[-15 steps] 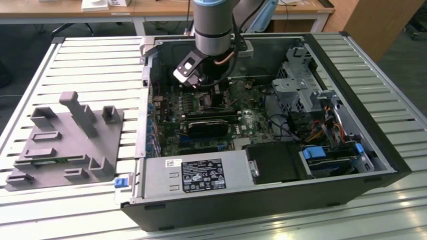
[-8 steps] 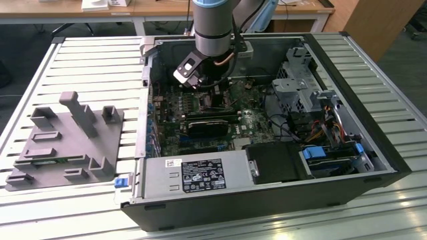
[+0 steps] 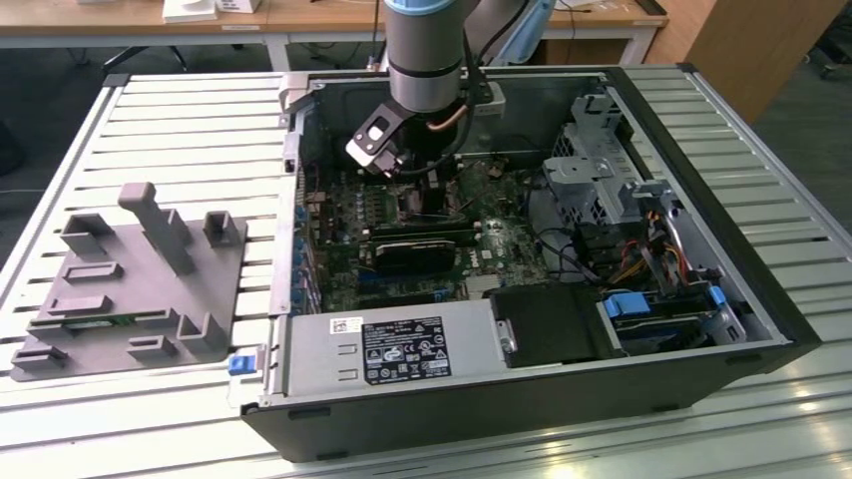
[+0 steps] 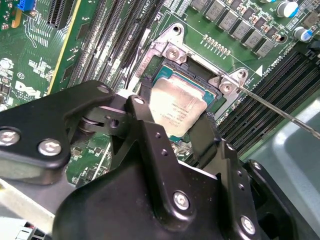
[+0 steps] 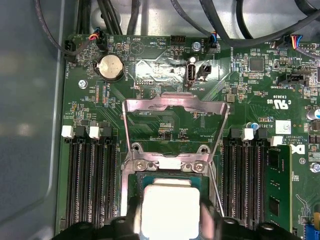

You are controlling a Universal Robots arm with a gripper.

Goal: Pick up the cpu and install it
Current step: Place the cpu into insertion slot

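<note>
My gripper (image 4: 175, 120) is clamped on the cpu (image 4: 176, 102). The chip sits squarely between my fingers (image 4: 202, 140), held by two opposite edges, with its silver top facing back toward my wrist. Being square, it has no long axis. The socket (image 4: 161, 60) lies directly past my fingertips, and I cannot tell whether the chip is seated or just above it. The first wrist view shows the load plate (image 5: 175, 102) swung open beyond my fingertips. The second wrist view adds the thin lever (image 4: 280, 112) alongside.
</note>
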